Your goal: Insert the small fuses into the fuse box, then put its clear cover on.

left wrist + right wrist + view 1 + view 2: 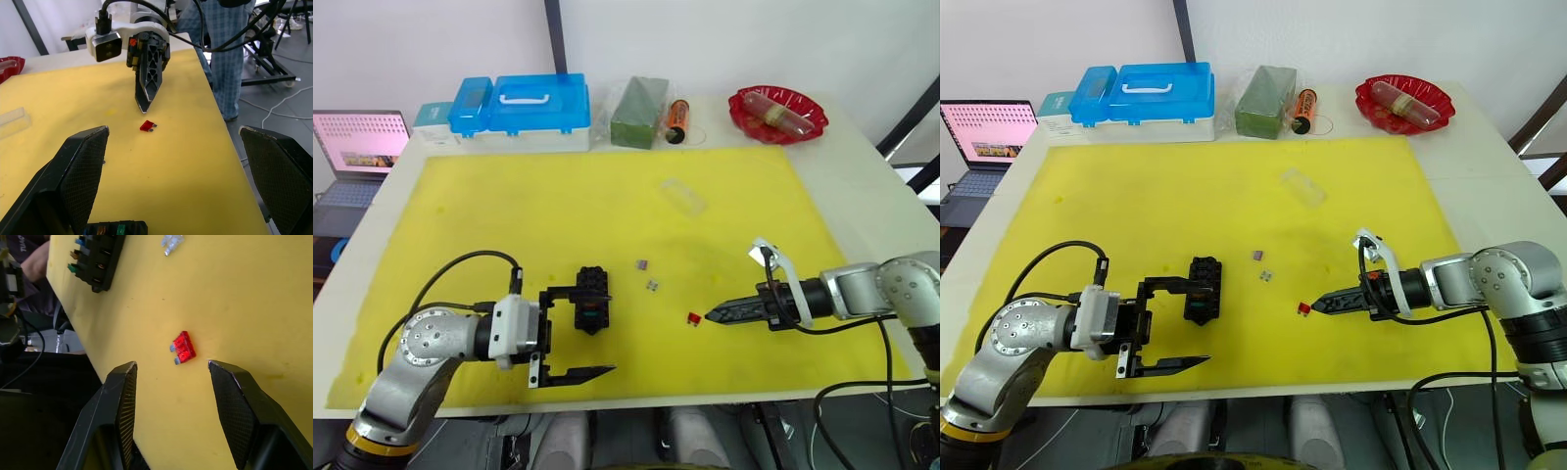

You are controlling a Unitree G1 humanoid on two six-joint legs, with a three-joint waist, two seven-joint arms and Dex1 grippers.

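The black fuse box [592, 297] lies on the yellow mat [509, 206] with blue, orange and green fuses in its slots. My left gripper [595, 331] is wide open above the mat, its far finger reaching over the box. A red fuse [693, 318] lies flat on the mat just ahead of my right gripper [709, 316], whose fingers [122, 396] stand a little apart, holding nothing. A purple fuse [643, 263] and a grey fuse [652, 285] lie loose between the box and the red one. The clear cover [683, 195] rests further back on the mat.
Along the table's back edge stand a blue-lidded case [540, 103], a smaller blue box [470, 103], a wrapped green block [638, 111], an orange cylinder [677, 119] and a red dish [777, 113]. A laptop [357, 147] is at far left. A person's legs [220, 49] are beside the table.
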